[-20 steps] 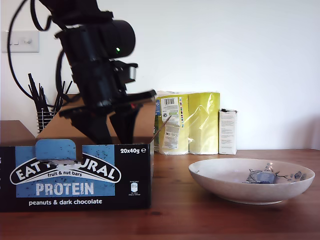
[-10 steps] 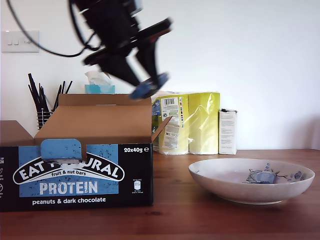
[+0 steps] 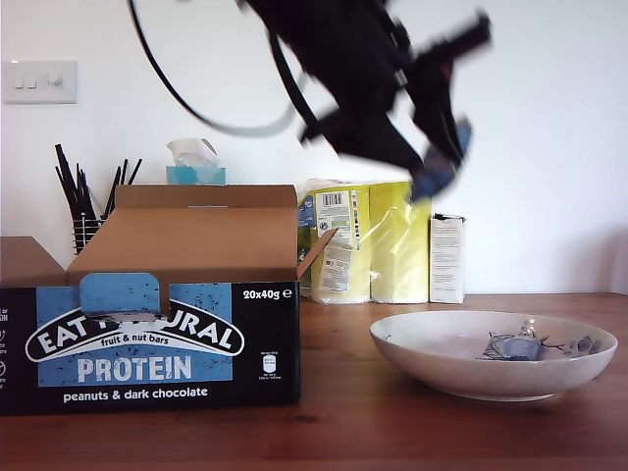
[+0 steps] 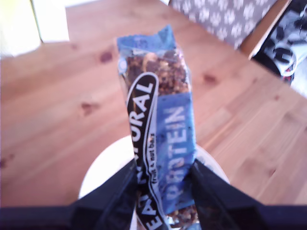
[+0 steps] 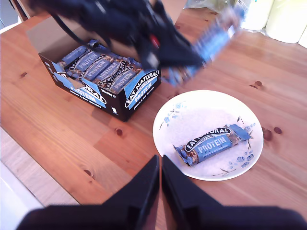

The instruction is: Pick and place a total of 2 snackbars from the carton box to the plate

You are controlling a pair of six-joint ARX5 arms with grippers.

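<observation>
Carried away from over the carton box (image 3: pixel 147 339) since half a second ago, my first gripper (image 3: pixel 432 147) now hangs above the plate (image 3: pixel 432 363), jaws clamped on a snackbar (image 4: pixel 160 129). My second gripper (image 5: pixel 160 179) hovers high, jaws together, empty; another snackbar (image 5: pixel 211 143) lies on the plate below.

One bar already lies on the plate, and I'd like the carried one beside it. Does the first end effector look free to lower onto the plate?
Probably yes. My first end effector holds a snackbar above the plate, with nothing between.
</observation>
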